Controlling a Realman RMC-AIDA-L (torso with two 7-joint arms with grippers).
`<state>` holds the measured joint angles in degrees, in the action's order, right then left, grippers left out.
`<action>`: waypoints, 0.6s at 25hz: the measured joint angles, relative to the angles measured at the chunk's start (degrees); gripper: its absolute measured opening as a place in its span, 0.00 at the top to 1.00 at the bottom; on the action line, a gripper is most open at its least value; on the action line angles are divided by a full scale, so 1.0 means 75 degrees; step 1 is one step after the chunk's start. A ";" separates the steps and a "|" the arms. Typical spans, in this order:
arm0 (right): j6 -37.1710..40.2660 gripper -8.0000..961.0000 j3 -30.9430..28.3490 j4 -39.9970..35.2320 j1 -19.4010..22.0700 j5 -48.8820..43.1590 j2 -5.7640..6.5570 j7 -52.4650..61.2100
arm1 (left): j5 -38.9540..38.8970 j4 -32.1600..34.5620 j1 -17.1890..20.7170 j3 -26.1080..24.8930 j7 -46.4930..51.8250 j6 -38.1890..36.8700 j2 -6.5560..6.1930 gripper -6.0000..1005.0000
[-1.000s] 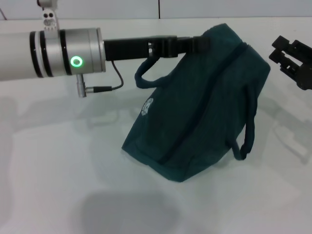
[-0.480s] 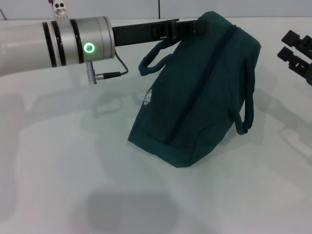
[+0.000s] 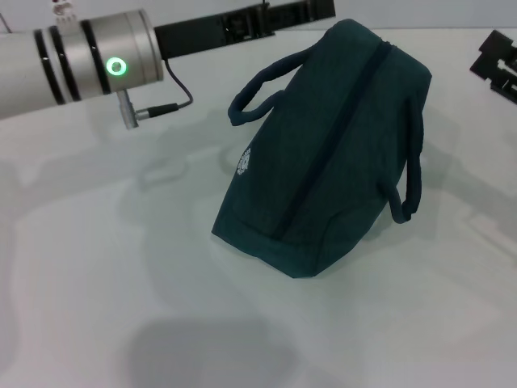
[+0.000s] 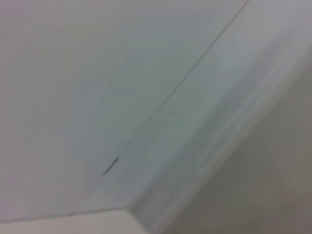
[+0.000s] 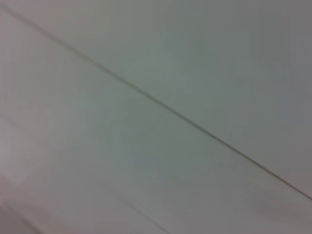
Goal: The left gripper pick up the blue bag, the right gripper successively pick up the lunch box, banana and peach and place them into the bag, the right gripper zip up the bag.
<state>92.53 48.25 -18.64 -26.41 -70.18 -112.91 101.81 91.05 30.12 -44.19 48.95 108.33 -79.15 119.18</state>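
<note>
Pale grey counter (image 3: 97, 267), smooth and matte, filled the head view. Found only blank pale surface crossed by a thin seam in both wrist views, with nothing of the task in them.

Saw the blue bag (image 3: 331, 162) slumped on the counter near the middle, leaning over with its top ridge tipped toward the far side. Saw no lunch box, banana or peach anywhere.

Placed the left gripper (image 3: 311, 11) at the far edge of the view, just beside the bag's highest corner, and apparently clear of the fabric. Could not tell how far its jaws were open, being cut off by the edge. Noted the silver cylinder (image 3: 117, 66) behind it with its green ring lit. Spotted the right gripper (image 3: 499, 63) well apart at the right edge, only partly in view, jaws likewise impossible to judge.

Judged the left arm to have just let go of the bag and to be moving away. To hold the bag well:
- Should take the raised near handle (image 3: 262, 89), which stood off the fabric in an open loop, rather than pinch the limp side wall.
- Should lift straight up until the bag hung upright with the zipper line (image 3: 339, 121) on top.
- Should hold it steady and leave the right arm room to reach in.

Looked dark teal, soft and creased, sagging under its own weight. Carried a small round white logo (image 3: 245, 162) on the near side. Showed a second handle (image 3: 414, 182) drooping down the right flank, and a dark seam running the length of the top.
</note>
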 joint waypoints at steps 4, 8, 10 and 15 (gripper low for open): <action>0.0391 0.14 0.0002 -0.0345 0.0046 -0.0015 0.0005 -0.0610 | -0.0284 0.0244 0.0107 0.0000 0.0175 -0.0534 -0.0121 0.28; 0.0795 0.09 0.0269 -0.0743 -0.0006 -0.0287 -0.0021 -0.1840 | -0.0443 0.0682 0.0221 -0.0002 0.0626 -0.1174 -0.0262 0.15; 0.0796 0.09 0.0367 -0.0952 -0.0029 -0.0584 -0.0065 -0.2418 | -0.0452 0.1043 0.0346 0.0004 0.0615 -0.1647 -0.0337 0.12; 0.0972 0.09 0.0399 -0.1460 -0.0026 -0.1213 -0.0132 -0.3033 | -0.0502 0.1996 0.0952 -0.0055 0.0164 -0.2726 -0.0437 0.12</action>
<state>99.82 51.24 -29.59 -26.60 -79.28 -113.90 79.06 87.29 45.08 -37.05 48.53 109.56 -99.60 115.90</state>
